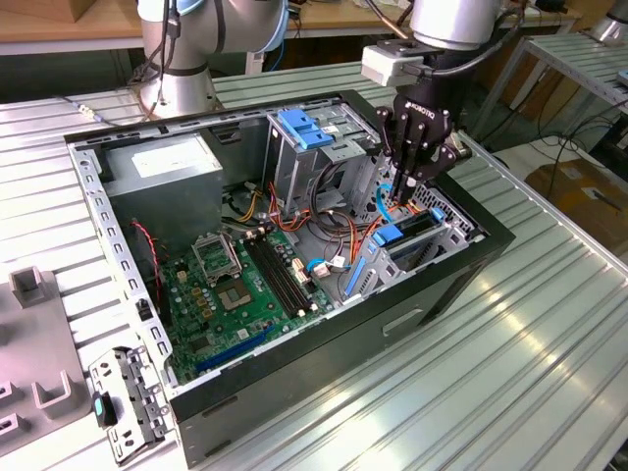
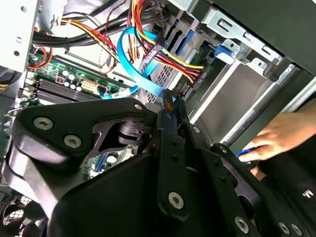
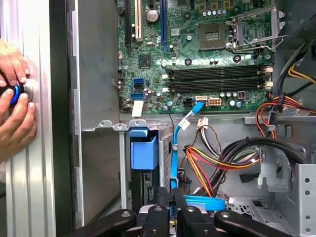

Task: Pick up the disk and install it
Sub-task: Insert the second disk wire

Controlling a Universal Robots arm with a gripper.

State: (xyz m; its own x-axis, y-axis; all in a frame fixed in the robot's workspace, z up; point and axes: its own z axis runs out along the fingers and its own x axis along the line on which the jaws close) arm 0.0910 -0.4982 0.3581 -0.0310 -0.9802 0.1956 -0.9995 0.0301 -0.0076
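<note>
The disk (image 1: pixel 416 227) sits on edge in the lower drive bay at the exterior view's right end of the open computer case (image 1: pixel 118 245), dark with a blue side rail. In the first wrist view its blue rail tab (image 3: pixel 143 148) shows at the bay's mouth. My gripper (image 1: pixel 400 201) reaches down into the case just behind the disk. Its fingers are pressed together on the end of a flat blue cable (image 3: pixel 174 148) that runs up to the motherboard (image 3: pixel 197 54). In the second wrist view the gripper (image 2: pixel 169 101) pinches at that blue cable (image 2: pixel 129 59) close to the bay wall.
A blue-handled metal drive cage (image 1: pixel 309 132) stands upright mid-case, with the grey power supply (image 1: pixel 162 167) at the back. Red, yellow and orange wires (image 3: pixel 212 158) crowd the bay. A person's hands (image 3: pixel 15 108) hold a small blue-and-black object outside the case wall.
</note>
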